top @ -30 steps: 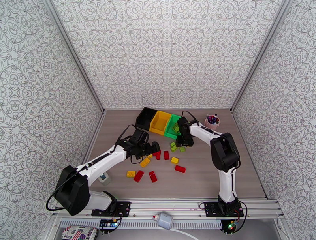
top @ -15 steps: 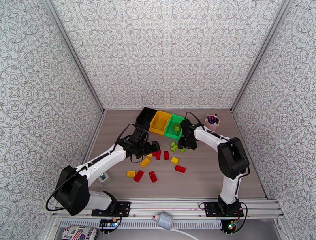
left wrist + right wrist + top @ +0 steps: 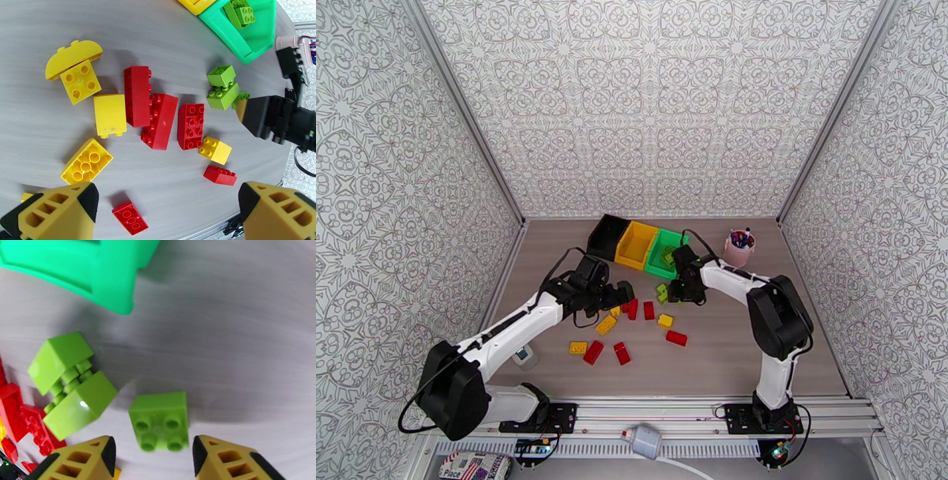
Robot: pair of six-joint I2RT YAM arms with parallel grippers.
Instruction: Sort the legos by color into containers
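Lego, green, lies between tips of spread right tool.

Your top camera looks down from high behind the arm bases at the whole table. Both wrist cameras sit close over it, sharing the green bricks by the green bin.

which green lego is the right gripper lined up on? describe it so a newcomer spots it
Start at the green bin, the right end of the bin row. Three light green legos lie on the table off its corner. Two of them lean together studs-to-studs as a pair. The lone brick sits apart, four studs showing, in line with the gap of the open right gripper.
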